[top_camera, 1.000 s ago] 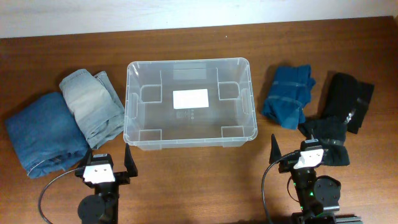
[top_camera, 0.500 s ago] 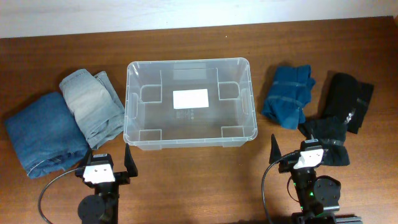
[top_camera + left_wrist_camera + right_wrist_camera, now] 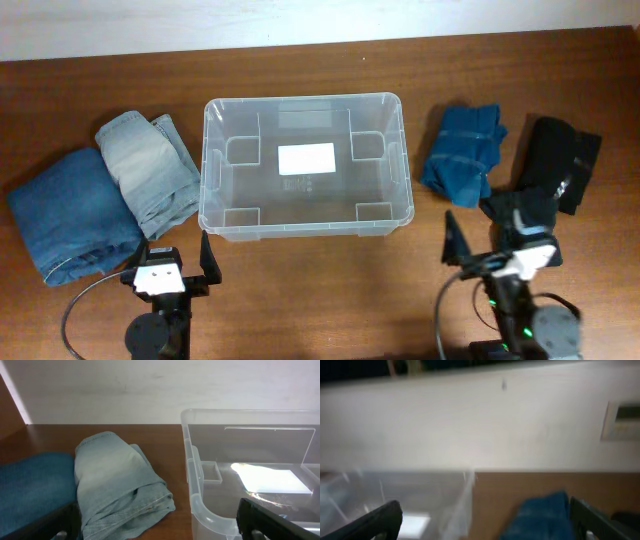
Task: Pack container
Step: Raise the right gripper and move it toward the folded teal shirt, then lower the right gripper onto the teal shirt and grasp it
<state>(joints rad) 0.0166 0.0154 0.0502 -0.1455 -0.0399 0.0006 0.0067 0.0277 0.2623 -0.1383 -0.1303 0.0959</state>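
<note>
The container is a clear plastic bin with a white label on its bottom, standing empty at the table's middle. It also shows in the left wrist view and, blurred, in the right wrist view. My left gripper is open and empty at the front left, short of the bin's front left corner; its own view shows the wide-open fingers. My right gripper is open and empty at the front right, near the clothes there; in its own view the fingers are spread wide.
Folded dark blue jeans and light blue jeans lie left of the bin; the light pair is close ahead of my left gripper. A blue garment and a black garment lie right of the bin.
My right arm has shifted to the right and toward the black garment; its wrist view is motion-blurred. The left arm, the bin and the clothes have not moved.
</note>
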